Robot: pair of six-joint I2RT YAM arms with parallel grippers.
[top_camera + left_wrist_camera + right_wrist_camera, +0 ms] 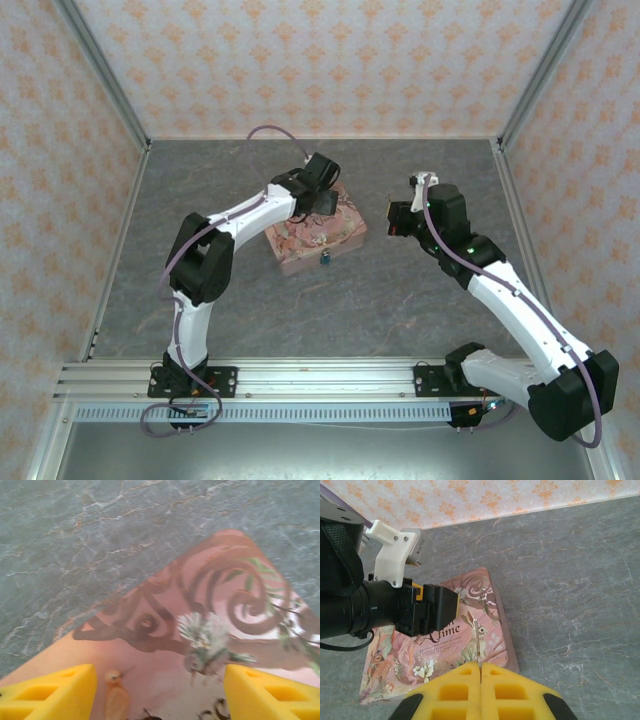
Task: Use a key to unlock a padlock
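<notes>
1. I am watching the left arm [215, 245] stretching from its base across the grey marbled bench [200, 190] toward the middle of the workspace.
2. The left fingers [322, 207] are hanging over the far part of a pink illustrated tin box [312, 238]. In the left wrist view the yellow left fingers [50, 695] are standing wide apart, released and gripping nothing, with the tin's swirl-and-flower lid [210, 615] lying between them. I cannot tell whether they are touching the lid.
3. The tin is lying flat near the centre of the bench, turned at an angle to the walls.
4. The tiny dark blue-green metallic padlock [325, 260] is sitting at the tin's near edge, against its side wall. It is showing too small for me to tell how it is fastened there.
5. The right fingers [492, 682] are clenched together, grasping a thin silver key [478, 640]. The key's blade is sticking straight out from the seam between them, and I am seeing it edge-on against the tin's lid [485, 595].
6. In the top view the right fingers [398, 222] are hovering just right of the tin, apart from it and facing the left fingers across its lid.
</notes>
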